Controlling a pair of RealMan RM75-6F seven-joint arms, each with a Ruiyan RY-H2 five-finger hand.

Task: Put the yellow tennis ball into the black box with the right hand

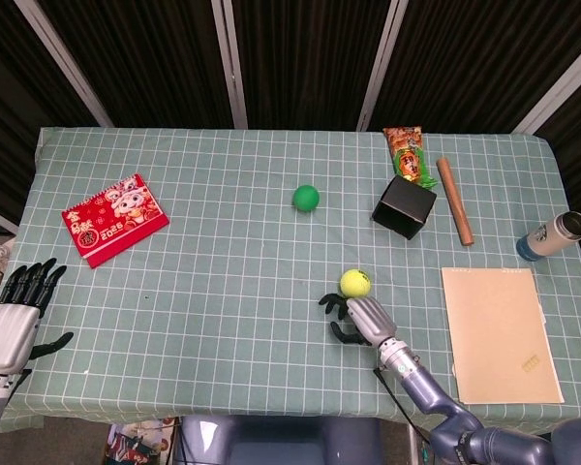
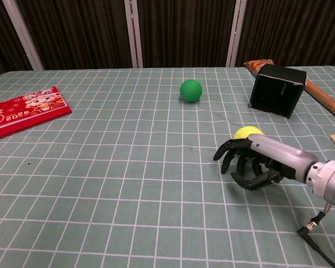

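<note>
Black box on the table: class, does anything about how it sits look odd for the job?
Yes. The black box lies tipped on its side beside the snack packet, so its opening faces sideways rather than up.
</note>
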